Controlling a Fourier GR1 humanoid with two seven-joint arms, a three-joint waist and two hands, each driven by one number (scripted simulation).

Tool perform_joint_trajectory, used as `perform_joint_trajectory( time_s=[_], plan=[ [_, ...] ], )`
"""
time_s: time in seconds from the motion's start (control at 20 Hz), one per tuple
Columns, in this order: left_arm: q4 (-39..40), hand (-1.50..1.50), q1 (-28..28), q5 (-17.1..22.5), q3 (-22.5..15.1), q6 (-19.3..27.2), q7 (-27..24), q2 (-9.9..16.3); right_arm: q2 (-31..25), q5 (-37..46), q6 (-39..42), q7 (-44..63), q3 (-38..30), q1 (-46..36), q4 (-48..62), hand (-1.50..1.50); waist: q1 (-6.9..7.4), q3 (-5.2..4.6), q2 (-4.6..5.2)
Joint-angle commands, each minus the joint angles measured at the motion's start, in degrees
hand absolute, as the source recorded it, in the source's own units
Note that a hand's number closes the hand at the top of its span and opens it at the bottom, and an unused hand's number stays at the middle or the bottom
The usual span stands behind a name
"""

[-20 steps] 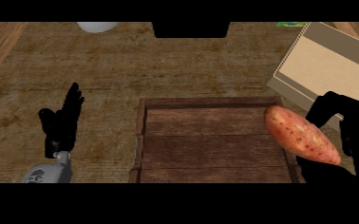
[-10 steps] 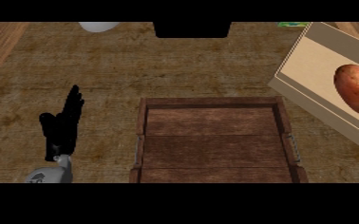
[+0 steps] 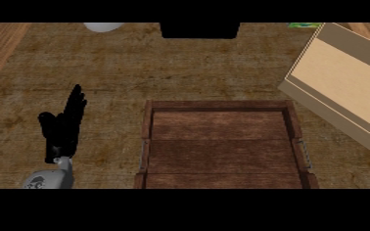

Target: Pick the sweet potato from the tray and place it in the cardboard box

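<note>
Wooden tray (image 3: 220,149): you see it low in the head view, a dark plank tray with raised rims, its floor bare of any load.
Cardboard box (image 3: 334,78): you find it at the right edge, tilted, its pale inside facing up; part of it runs past the view's border.
Sweet potato: you cannot see it anywhere in this view; no part of it shows in the tray or in the visible portion of the box.
Left hand (image 3: 63,129): you have it resting at the lower left, well apart from the tray, black fingers straight and pointing up, holding nothing.
Right hand: you get no sight of it in this view, so the state of its fingers cannot be told.
Surface (image 3: 145,73): you look down on a brown, mottled top that carries the tray and the box.
White object (image 3: 103,27): you see a pale rounded edge at the upper left, too cropped to name.
Green scrap (image 3: 305,25): you catch a small green patch by the box's upper corner, too little to identify.
</note>
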Motion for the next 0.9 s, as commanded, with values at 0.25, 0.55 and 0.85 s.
perform_joint_trajectory(
  time_s=[0.25, 0.55, 0.85],
  plan=[
    [1.8, 0.00, -1.1, 1.2, 1.6, -2.7, -1.3, 1.0, -4.7, 8.1, -15.8, -18.4, 0.4, -5.6, 31.8, 1.50, 1.37, 0.04, 0.43],
    [3.9, 0.00, -2.0, -1.8, 0.0, 1.1, -2.9, -2.3, -5.4, 4.1, -17.8, -22.1, -4.4, -10.9, 49.2, -1.50, 0.68, 0.02, 0.27],
    [5.0, 0.00, -2.8, -0.8, 1.2, -0.3, -2.5, -1.5, -2.8, -1.2, -22.5, -33.5, -7.3, -13.5, 60.8, -1.50, 0.58, 0.05, 0.26]
  ],
)
